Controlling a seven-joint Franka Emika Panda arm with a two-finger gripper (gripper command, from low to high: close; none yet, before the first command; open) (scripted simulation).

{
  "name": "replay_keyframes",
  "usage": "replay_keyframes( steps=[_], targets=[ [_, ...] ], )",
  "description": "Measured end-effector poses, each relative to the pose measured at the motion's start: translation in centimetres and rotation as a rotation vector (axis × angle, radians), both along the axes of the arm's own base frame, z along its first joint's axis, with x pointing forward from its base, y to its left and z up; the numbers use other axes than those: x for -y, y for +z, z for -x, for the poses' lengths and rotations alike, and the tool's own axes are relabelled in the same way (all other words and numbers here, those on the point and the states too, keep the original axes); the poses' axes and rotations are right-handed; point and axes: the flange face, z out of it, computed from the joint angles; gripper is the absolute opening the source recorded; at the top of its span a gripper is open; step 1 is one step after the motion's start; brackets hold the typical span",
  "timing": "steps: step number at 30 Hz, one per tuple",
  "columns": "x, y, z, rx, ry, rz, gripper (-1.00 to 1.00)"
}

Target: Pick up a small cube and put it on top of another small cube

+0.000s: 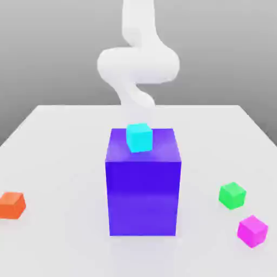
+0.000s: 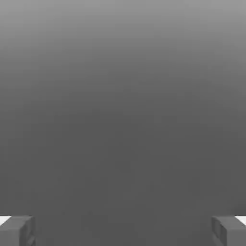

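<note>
Pink cube (image 1: 252, 230), the small one to be picked up, sits nearest the camera on the white table (image 1: 59, 162), toward the exterior view's right. Just beyond it lies a green cube (image 1: 232, 195), the 2 close but apart. An orange cube (image 1: 12, 205) rests well off at the exterior view's left. Mid-table stands a big blue-purple block (image 1: 143, 184) with a cyan cube (image 1: 139, 137) on its top. Behind the block rises the white arm (image 1: 138, 65). In the hand view the gripper (image 2: 123, 230) has its fingers (image 2: 17, 230) spread wide, holding nothing, facing plain grey. My worry: reaching for the pink cube, a finger could nudge the green neighbour, or the arm could clip the tall block and topple the cyan cube.
</note>
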Motion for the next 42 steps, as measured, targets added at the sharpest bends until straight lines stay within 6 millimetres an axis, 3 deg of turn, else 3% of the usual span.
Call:
replay_keyframes(
  steps=[7,14,17,22,28,32,33,39,42],
  targets=[
    [-6.7,-11.2,-6.6,-0.175,0.389,0.275,0.00],
    [-13.7,-23.4,-8.9,-0.319,0.824,0.490,0.00],
    [-16.6,-28.8,-8.6,-0.370,1.025,0.564,0.00],
    [-21.7,-37.7,-6.1,-0.431,1.390,0.662,0.00],
    [-25.3,-47.6,-1.6,-0.474,1.796,0.713,0.00],
    [-25.8,-52.8,-0.9,-0.474,1.846,0.714,0.00],
    [-25.8,-54.1,-0.9,-0.474,1.848,0.715,-1.00],
    [-25.7,-54.8,-0.8,-0.477,1.850,0.715,-1.00],
    [-25.8,-52.6,-0.9,-0.476,1.849,0.713,-1.00]
  ],
)
